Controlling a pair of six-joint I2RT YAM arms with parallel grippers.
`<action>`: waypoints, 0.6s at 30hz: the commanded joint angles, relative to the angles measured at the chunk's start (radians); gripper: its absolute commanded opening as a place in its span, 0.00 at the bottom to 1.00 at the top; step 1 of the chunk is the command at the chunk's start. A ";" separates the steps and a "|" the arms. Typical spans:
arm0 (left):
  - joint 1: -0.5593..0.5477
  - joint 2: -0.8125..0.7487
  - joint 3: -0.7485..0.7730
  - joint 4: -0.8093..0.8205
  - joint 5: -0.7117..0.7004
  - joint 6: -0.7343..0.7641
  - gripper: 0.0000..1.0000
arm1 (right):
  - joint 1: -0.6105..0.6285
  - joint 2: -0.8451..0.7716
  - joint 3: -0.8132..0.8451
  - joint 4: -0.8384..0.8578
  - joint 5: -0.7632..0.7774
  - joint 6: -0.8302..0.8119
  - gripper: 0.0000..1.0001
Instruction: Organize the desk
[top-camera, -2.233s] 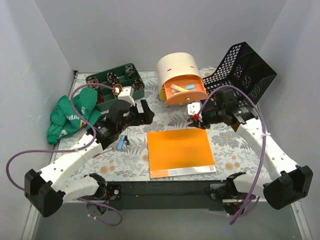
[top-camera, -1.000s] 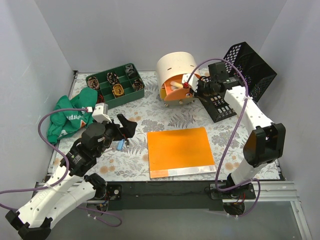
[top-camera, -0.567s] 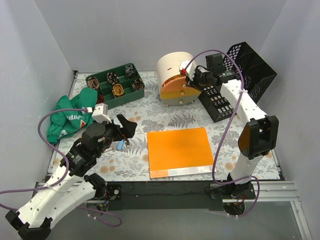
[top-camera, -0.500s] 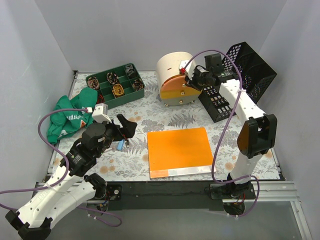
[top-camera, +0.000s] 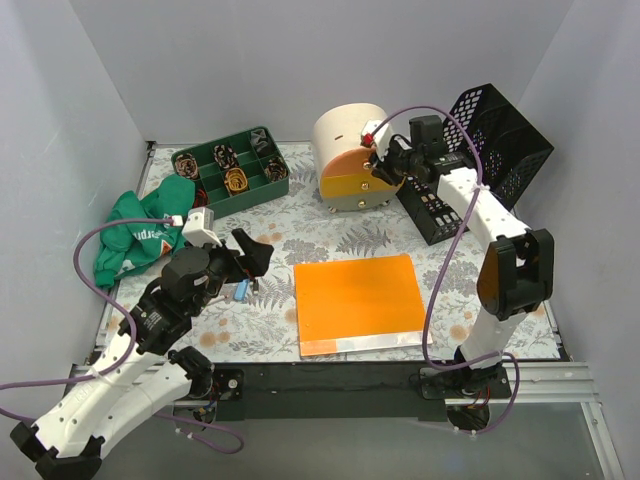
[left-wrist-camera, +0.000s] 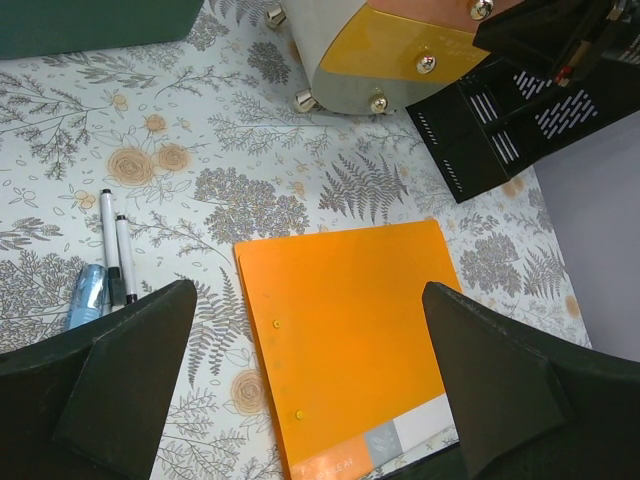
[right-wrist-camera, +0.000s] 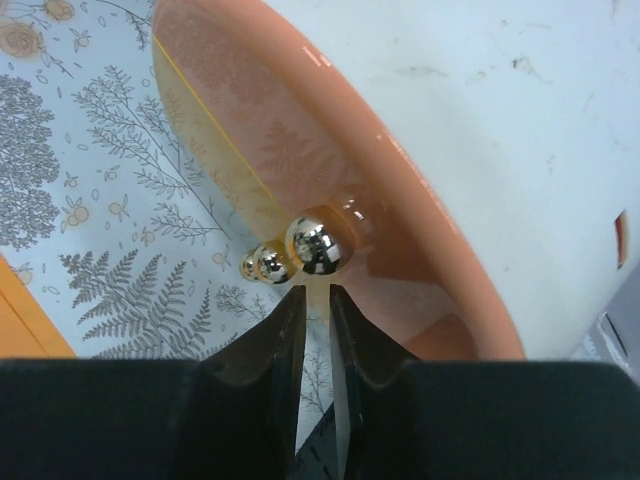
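Observation:
The desk (top-camera: 350, 235) is a fern-and-flower printed tabletop. At its back stands a cream round-topped box (top-camera: 348, 128) whose orange drawer front (top-camera: 350, 186) sits closed. My right gripper (top-camera: 378, 167) is at that front. In the right wrist view its jaws (right-wrist-camera: 317, 292) are parted by a narrow gap just below a gold knob (right-wrist-camera: 315, 243), with nothing between them. My left gripper (top-camera: 255, 255) hovers wide open and empty at the left. In the left wrist view it (left-wrist-camera: 307, 290) hangs above the orange folder (left-wrist-camera: 350, 320).
Two pens (left-wrist-camera: 115, 250) and a blue object (left-wrist-camera: 88, 295) lie left of the folder (top-camera: 360, 300). A green compartment tray (top-camera: 230, 172) sits at the back left. A green cloth (top-camera: 140, 235) lies on the left edge. A black mesh basket (top-camera: 480, 150) leans at the back right.
The orange drawer, open earlier, has been pushed shut by my right gripper. Its jaws have since parted slightly below the knob. My left arm has drawn back towards its base.

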 joint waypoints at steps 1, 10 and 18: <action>0.004 -0.022 -0.002 -0.011 -0.006 -0.002 0.98 | 0.006 -0.111 -0.074 0.060 -0.024 0.070 0.26; 0.004 -0.039 -0.033 0.014 -0.008 -0.013 0.98 | 0.004 -0.341 -0.405 0.279 -0.044 0.370 0.49; 0.004 -0.035 -0.042 0.026 0.004 -0.039 0.98 | 0.038 -0.298 -0.462 0.445 0.195 0.786 0.66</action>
